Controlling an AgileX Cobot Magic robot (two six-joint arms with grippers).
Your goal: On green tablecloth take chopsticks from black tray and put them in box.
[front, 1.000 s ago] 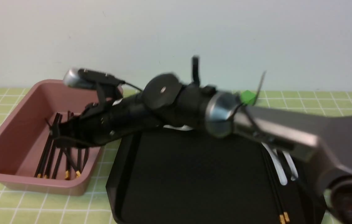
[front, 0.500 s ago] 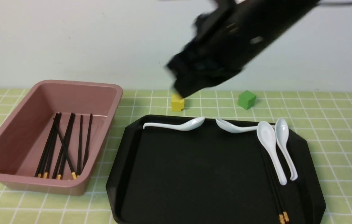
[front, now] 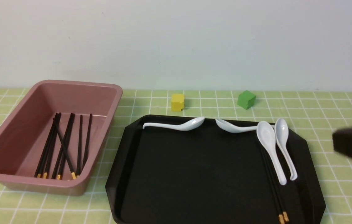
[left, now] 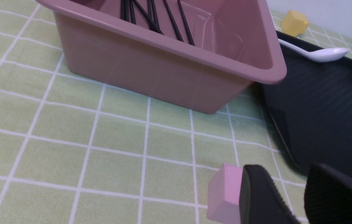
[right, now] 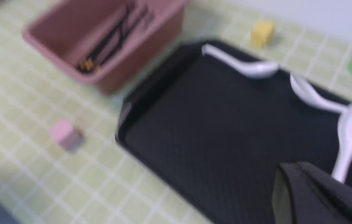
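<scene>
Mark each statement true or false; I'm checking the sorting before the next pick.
1. Two chopsticks lie on the black tray. True.
2. The pink box contains white spoons. False: it contains chopsticks.
3. The yellow block stands on the tablecloth, beyond the tray. True.
4. The green block sits inside the tray. False: it is on the tablecloth behind it.
5. Four white spoons are visible. True.
</scene>
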